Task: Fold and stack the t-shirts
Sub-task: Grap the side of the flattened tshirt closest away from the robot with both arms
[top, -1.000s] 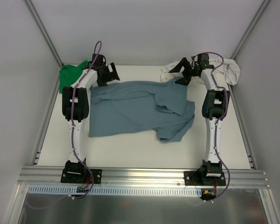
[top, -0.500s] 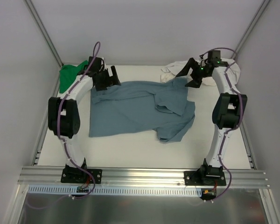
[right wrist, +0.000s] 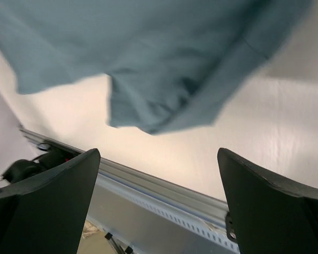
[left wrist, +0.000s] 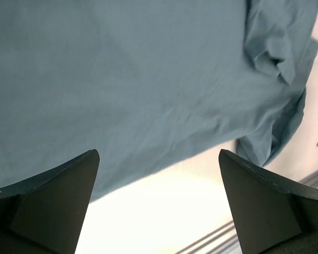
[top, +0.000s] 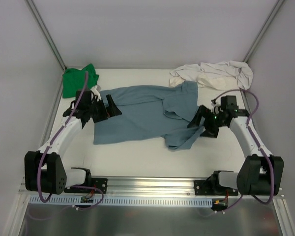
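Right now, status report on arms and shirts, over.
Left tool, right tool open, empty, flanking blue shirt. It lies spread, unfolded. Green shirt, cream shirt bunched at far corners, not in the way.

The slate-blue shirt (top: 147, 115) lies spread out between my two pincers, unfolded. Its left part is fairly flat; its right part is doubled over on itself and wrinkled. Its left edge lies beneath my left pincer (top: 113, 107), and its rumpled lower right corner lies beneath my right pincer (top: 199, 125). The bright green shirt (top: 76, 81) sits crumpled in a heap beyond my left pincer and farther left. The cream shirt (top: 214, 74) lies in a wrinkled strip well beyond my right pincer, its left end just beside the blue shirt's far corner.
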You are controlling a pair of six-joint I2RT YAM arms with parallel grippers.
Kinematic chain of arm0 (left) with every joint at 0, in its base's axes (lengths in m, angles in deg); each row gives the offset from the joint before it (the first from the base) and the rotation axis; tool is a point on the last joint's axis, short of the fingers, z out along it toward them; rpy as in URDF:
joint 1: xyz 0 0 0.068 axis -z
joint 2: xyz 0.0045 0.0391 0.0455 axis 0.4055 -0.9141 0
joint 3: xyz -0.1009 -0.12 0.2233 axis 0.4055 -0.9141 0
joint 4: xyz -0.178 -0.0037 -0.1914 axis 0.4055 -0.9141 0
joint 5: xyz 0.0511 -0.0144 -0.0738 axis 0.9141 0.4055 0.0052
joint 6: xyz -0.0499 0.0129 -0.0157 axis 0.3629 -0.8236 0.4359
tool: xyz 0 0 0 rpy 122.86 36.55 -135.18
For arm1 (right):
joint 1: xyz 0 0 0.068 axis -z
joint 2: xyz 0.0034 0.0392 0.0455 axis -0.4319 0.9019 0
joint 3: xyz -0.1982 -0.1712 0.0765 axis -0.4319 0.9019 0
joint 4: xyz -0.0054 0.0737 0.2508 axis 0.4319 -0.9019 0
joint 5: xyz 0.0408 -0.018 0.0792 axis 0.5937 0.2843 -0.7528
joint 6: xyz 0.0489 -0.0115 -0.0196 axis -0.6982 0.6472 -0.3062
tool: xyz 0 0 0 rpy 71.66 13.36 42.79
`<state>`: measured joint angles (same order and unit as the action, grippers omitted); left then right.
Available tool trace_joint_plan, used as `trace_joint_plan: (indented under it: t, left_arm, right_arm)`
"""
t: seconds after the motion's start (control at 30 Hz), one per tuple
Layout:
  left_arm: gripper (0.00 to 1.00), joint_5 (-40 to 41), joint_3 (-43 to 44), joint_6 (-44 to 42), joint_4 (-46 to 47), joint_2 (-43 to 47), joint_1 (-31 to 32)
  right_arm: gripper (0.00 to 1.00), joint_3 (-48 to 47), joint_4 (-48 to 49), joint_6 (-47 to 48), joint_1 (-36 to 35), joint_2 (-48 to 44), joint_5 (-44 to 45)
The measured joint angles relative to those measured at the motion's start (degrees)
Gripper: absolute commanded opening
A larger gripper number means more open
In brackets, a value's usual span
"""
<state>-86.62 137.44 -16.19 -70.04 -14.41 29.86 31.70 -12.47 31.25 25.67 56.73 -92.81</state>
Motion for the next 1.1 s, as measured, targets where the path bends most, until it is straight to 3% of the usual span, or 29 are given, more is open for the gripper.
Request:
trace_joint_plan:
  t: [0.13, 0.33, 0.63, 1.1]
  left_arm:
    - [0.99, -1.7, -4.3, 1.8, -0.8, 0.8, 0.1]
    - [0.99, -3.1, -4.4, 3.1, 0.2, 3.0, 1.2]
    - [0.99, -3.0, -3.6, 3.0, -0.4, 3.9, 1.3]
    - [0.99, -3.0, -0.1, 3.0, -0.4, 2.0, 2.0]
  right_arm:
    - [0.99, 8.8, -2.9, 1.7, 0.1, -4.2, 4.9]
    - [0.90, 9.3, -1.0, 3.9, 0.4, -3.2, 10.1]
    - [0.81, 14.5, 2.6, 3.1, 0.5, -1.6, 10.3]
    - [0.80, 8.6, 6.8, 0.9, -4.1, 6.9, 9.8]
